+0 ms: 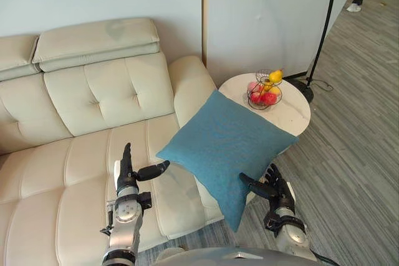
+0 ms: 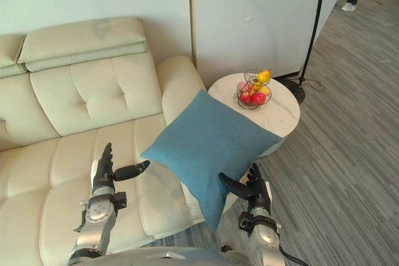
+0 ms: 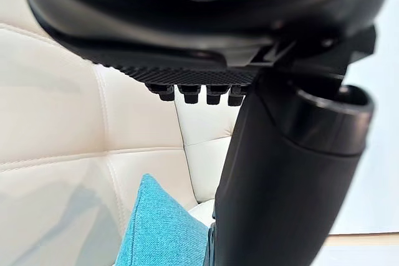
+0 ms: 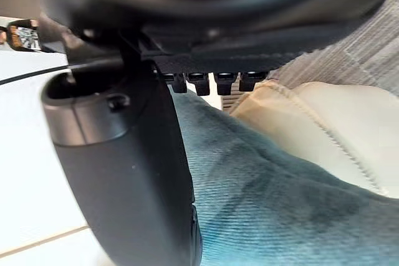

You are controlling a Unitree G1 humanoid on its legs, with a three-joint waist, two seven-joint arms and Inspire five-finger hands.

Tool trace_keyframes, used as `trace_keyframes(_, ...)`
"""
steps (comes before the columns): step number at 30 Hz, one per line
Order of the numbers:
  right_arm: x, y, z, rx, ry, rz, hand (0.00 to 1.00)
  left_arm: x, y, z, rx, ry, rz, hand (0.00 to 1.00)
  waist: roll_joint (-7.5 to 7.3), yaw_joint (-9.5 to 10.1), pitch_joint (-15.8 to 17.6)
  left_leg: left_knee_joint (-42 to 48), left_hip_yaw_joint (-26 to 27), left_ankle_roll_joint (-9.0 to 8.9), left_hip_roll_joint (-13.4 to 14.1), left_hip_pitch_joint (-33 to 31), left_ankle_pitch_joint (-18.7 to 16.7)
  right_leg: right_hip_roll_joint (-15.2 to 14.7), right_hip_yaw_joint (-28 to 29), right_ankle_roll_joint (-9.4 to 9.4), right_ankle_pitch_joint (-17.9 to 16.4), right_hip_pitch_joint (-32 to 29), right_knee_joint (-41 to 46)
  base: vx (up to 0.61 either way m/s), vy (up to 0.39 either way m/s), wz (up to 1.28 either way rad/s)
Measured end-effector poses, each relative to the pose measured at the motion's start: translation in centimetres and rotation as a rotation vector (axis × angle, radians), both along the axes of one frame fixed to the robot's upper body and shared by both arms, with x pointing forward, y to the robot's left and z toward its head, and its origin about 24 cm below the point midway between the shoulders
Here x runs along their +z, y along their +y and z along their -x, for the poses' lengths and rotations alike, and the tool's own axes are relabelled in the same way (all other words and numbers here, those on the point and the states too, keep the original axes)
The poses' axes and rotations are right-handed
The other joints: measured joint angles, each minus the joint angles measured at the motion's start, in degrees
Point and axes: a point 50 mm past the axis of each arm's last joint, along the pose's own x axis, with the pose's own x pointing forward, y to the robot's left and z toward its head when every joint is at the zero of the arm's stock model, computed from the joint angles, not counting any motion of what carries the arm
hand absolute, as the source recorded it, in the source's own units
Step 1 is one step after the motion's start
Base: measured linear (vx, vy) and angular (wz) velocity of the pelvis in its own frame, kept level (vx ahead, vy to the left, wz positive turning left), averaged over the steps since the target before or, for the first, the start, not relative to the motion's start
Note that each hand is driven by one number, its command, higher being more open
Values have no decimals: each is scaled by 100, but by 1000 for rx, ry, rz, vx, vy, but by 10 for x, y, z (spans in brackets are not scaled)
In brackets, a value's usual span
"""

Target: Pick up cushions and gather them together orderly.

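Currently, one teal cushion stands tilted at the armrest end of the cream sofa, overhanging the seat's front edge. The left hand, above the sofa seat, is released, with straight fingers and its thumb near the cushion's corner. The right hand, beyond the sofa's front edge, is likewise released, thumb against the cushion. Judgement: no secure grasp yet; gathering remains undone.

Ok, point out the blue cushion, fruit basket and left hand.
blue cushion (image 1: 227, 144), left eye view, middle of its face.
fruit basket (image 1: 250, 96), left eye view, wire side.
left hand (image 1: 126, 180), left eye view, palm.
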Motion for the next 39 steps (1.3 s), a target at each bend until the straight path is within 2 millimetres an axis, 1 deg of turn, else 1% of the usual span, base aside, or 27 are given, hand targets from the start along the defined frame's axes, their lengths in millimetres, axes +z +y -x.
trace_keyframes(4,1,2,2,-3,2,10,100,7,-11,-14,-48,-24,-34,100,-13,-44,64,-50,-5,1,5,-56,57,13,8,-8,45,-28,-52,-47,11,0)
trace_keyframes(6,6,3,5,-3,-19,9,100,15,-19,-22,-75,-58,-42,100,-18,-98,137,-44,15,-2,19,-99,52,18,41,-10,44,-70,-51,-30,14,-5)
trace_keyframes(8,7,3,5,-4,-24,9,100,18,-21,-26,-84,-71,-55,100,-24,-109,154,-41,57,-4,33,-138,51,22,78,-15,47,-132,-36,-16,14,-14)
trace_keyframes(11,9,3,3,-4,-38,8,100,29,-26,-39,-105,-117,-69,100,-50,-118,219,-7,178,-23,66,-265,37,62,212,-33,59,-332,16,-5,8,-22)
trace_keyframes(12,11,5,0,2,-47,2,100,38,-31,-49,-121,-153,-76,100,-78,-127,297,12,247,-28,87,-345,34,69,262,-49,70,-446,48,-1,-10,-17)
trace_keyframes(13,11,5,-1,5,-50,2,100,40,-32,-52,-127,-163,-81,100,-82,-127,330,24,267,-31,92,-362,32,72,274,-50,71,-467,55,-8,-16,-19)
trace_keyframes(14,13,7,-6,18,-65,1,100,52,-36,-63,-152,-205,-91,100,-108,-140,432,95,284,-44,106,-489,17,87,307,-68,83,-582,76,-15,-12,-9)
trace_keyframes(15,14,7,-6,18,-66,0,100,52,-37,-64,-153,-207,-91,100,-109,-140,434,97,284,-44,107,-496,17,88,309,-68,83,-590,78,-23,-26,-13)
trace_keyframes(16,18,12,-17,42,-97,-4,100,70,-44,-80,-188,-270,-112,100,-132,-150,571,214,301,-51,120,-710,0,108,352,-103,110,-793,118,-23,-18,-9)
trace_keyframes(20,26,20,-32,60,-146,-41,100,87,-53,-98,-225,-324,-126,100,-148,-155,735,438,306,-40,143,-1031,-43,102,385,-113,116,-1068,226,-7,-4,-2)
trace_keyframes(21,29,23,-37,70,-161,-44,100,89,-56,-102,-245,-326,-134,100,-149,-155,762,507,311,-31,147,-1121,-51,98,389,-121,122,-1154,246,-33,-9,-3)
trace_keyframes(23,37,29,-49,85,-201,-53,100,94,-64,-112,-281,-329,-145,100,-156,-154,930,654,315,-13,155,-1302,-64,75,409,-135,132,-1325,329,-40,-8,-3)
trace_keyframes(24,38,30,-52,76,-208,-66,100,95,-65,-116,-290,-326,-153,100,-157,-152,977,707,315,0,164,-1377,-76,68,414,-143,138,-1385,352,-44,1,-2)
trace_keyframes(25,41,32,-56,73,-221,-76,0,96,-67,-119,-303,-323,-161,0,-154,-151,1030,750,315,-1,173,-1439,-80,66,417,-148,143,-1440,384,-54,-1,-1)
trace_keyframes(28,51,39,-70,74,-262,-105,0,103,-69,-129,-327,-322,-197,0,-161,-140,1255,867,318,-1,208,-1564,-95,77,435,-184,185,-1556,441,-68,-10,-4)
trace_keyframes(30,54,42,-74,82,-276,-110,0,106,-69,-132,-333,-326,-207,0,-158,-129,1274,934,325,0,230,-1674,-108,92,455,-196,216,-1654,450,-83,-13,-7)
trace_keyframes(31,58,44,-79,87,-292,-114,0,110,-68,-136,-335,-336,-217,0,-151,-109,1346,986,329,0,245,-1727,-113,103,469,-207,251,-1693,450,-101,-15,-7)
trace_keyframes(35,64,47,-87,87,-313,-128,0,120,-63,-142,-333,-352,-230,0,-147,-8,1373,1065,373,0,276,-1834,-113,126,523,-223,331,-1795,444,-66,-6,-8)
trace_keyframes(39,69,43,-93,72,-329,-135,0,125,-60,-145,-363,-360,-245,0,-136,-5,1387,1078,334,17,251,-1874,-96,109,512,-207,384,-1793,399,-2,7,2)
